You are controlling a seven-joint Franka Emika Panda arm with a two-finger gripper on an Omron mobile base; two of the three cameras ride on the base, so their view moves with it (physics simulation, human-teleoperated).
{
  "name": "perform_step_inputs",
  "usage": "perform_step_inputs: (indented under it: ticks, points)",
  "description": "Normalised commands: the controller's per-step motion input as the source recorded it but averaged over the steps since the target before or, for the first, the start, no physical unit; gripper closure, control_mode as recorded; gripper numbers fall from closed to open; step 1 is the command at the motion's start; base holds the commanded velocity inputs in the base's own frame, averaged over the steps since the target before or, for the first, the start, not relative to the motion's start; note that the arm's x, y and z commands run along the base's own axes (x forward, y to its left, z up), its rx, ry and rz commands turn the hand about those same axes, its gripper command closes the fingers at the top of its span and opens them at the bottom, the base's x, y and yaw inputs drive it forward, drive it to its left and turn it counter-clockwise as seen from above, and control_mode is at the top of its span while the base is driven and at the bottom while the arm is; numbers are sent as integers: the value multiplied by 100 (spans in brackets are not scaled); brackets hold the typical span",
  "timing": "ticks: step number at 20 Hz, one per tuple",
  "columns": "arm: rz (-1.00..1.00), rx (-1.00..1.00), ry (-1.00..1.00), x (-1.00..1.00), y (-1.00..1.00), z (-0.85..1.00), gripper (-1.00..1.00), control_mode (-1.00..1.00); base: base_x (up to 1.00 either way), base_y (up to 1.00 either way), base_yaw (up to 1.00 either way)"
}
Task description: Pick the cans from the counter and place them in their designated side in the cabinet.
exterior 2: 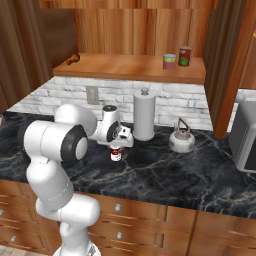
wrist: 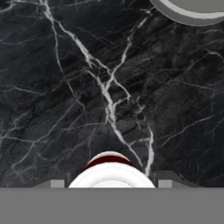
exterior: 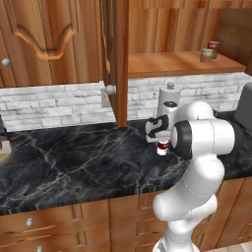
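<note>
On the counter (exterior 2: 165, 175), the end effector (exterior 2: 116, 148) has closed on the red-and-white can (exterior 2: 116, 154) — upright, near the paper-towel roll (exterior 2: 144, 116).

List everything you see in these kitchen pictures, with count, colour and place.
Red-and-white can: one, on the counter, between the gripper's fingers.
Shelf cans: two, one grey-green, yellow and red, one red with green bottom, side by side on the cabinet shelf.
Paper-towel roll: one, white, upright at the back of the counter.
Kettle: one, silver, on the counter right of the roll.
Appliance: one, grey, far right of the counter.
Counter: one, black marble with pale veins.
Cabinet: one, brown wood, open, above the counter.
Drawers: brown, silver knobs, under the counter.
Gripper: one, white, shut on the red-and-white can.
</note>
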Motion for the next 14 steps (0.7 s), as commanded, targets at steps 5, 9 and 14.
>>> perform_step_inputs:
  ticks: [5,9,14]
  points:
    - [-3,4,1,0,-8,46,100,-100,0,0,0]
    - [-2,4,0,0,-8,56,100,-100,0,0,0]
    - [-2,4,0,-1,-10,53,100,-100,0,0,0]
